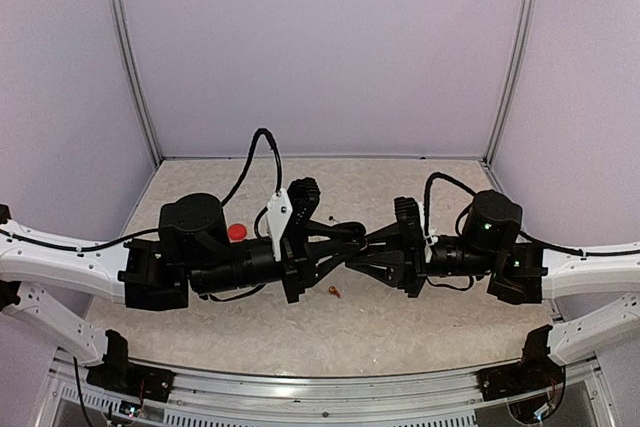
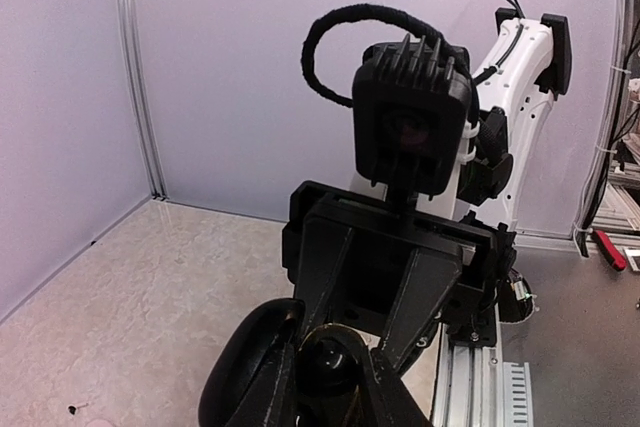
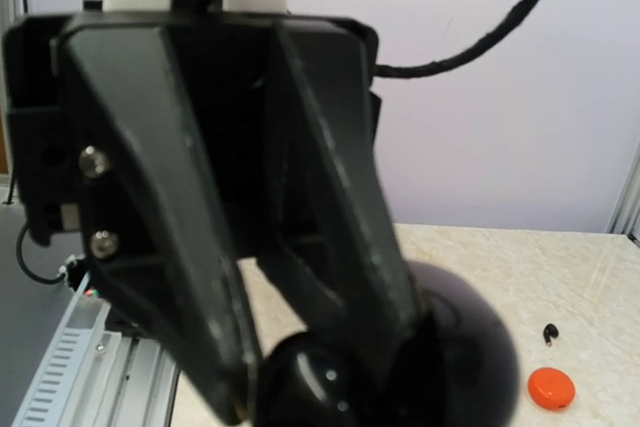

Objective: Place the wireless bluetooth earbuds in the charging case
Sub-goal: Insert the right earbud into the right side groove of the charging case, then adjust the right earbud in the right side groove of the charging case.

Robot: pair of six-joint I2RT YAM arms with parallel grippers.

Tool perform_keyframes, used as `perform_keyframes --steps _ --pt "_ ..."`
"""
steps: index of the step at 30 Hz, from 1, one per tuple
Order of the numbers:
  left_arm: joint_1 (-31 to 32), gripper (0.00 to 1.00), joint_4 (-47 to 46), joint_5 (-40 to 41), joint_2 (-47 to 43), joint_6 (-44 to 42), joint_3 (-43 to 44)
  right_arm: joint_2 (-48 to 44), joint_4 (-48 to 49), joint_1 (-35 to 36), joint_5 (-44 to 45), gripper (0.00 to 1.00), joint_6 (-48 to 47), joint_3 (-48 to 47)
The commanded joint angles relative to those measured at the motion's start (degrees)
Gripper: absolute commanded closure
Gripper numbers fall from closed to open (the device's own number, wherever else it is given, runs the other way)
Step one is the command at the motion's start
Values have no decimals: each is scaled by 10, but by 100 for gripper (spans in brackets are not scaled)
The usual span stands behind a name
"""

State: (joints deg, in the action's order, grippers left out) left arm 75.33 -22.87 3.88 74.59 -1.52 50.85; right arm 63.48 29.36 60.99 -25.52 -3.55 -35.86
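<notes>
Both arms reached in over mid-table, my left hand [image 1: 353, 239] and right hand [image 1: 372, 240] tip to tip, raised off the table [image 1: 430, 332]. Between them was a black round charging case [image 2: 325, 365], glossy and plain only in the wrist views.

Right hand was closed down tight, its fingers converging on the case. I took it as the holding hand. Left hand's fingers also met at the case, but whether it gripped or sat loose I could not tell from any view. Nor could I tell whether the lid was up.

Loose on the table:
- a red-orange bud [image 1: 334, 292], near the meeting hands on the side toward my bases
- a black bud [image 3: 549, 333], near the red-orange round case [image 3: 551, 388], out by my left arm

Judged step: readying the case between two hands, either opening it or passing it across, before any bud goes in. Task barely begun.

To do it well:
- Keep one hand firm while the other lets go, never both loose. The case looked slick and would likely roll if dropped.
- Draw the hands apart straight along their shared line, with no twist.
- Set the case down flat, mouth up, close beside the red-orange bud.
- The buds were tiny, so come from above with fingers barely apart and pinch squarely. A skewed pinch could flick one away.
</notes>
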Motion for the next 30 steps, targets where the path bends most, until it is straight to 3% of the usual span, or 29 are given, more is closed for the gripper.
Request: perform_keyframes --steps 1,23,30 --pt "-12 75 60 42 7 3 2 -20 59 5 -20 100 -1 -19" --pt "-5 56 42 37 -27 -17 -29 -31 73 -6 -10 100 7 0" --pt "7 54 14 52 -65 -34 -59 -35 73 -9 -9 100 7 5"
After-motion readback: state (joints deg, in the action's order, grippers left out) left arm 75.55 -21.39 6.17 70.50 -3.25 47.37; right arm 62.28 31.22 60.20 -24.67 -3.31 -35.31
